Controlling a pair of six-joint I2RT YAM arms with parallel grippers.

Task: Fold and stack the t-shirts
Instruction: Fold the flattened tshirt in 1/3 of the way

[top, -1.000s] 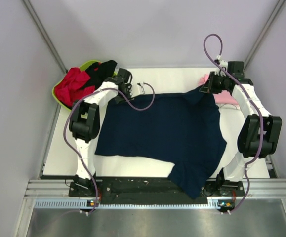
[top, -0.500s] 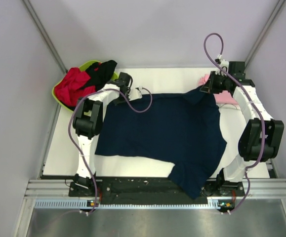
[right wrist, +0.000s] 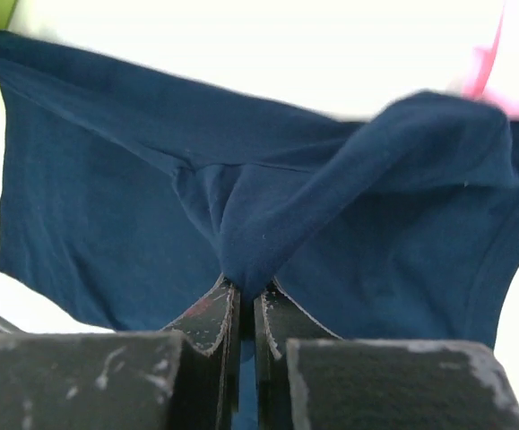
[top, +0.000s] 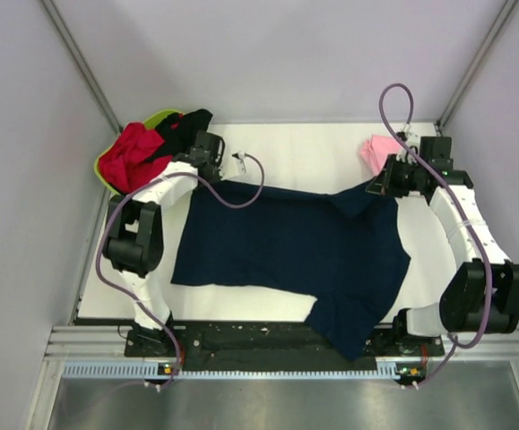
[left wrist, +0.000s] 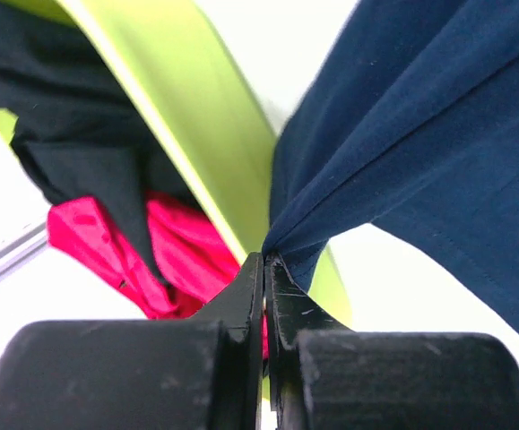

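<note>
The navy t-shirt point(top: 295, 242) is observed spread across the white desk point(top: 304, 143), just beside the lime green basin point(left wrist: 187, 125), with its nearest corner raised next to the basin rim. That corner is pinched by the left end effector point(left wrist: 265, 262), whose jaws are clenched on a bunched point of cloth. In the left wrist view, this point is seen directly in front of the basin wall. The opposite far corner of the shirt, well apart from the basin, is grasped by the right end effector point(right wrist: 244, 291). There the jaws are closed on a gathered fold, and the fabric is drawn up into a ridge. Between the two grasps, the far edge of the shirt is held off the desk and sags slightly. The end of the shirt farthest from the basin hangs over the near edge of the desk. A red t-shirt point(top: 126, 154) and a black t-shirt point(top: 183, 128) are noted crumpled inside the basin, the black one draped over its rim. A pink t-shirt point(top: 380, 148) is recorded on the desk at the side opposite the basin, just beyond the right end effector.
</note>
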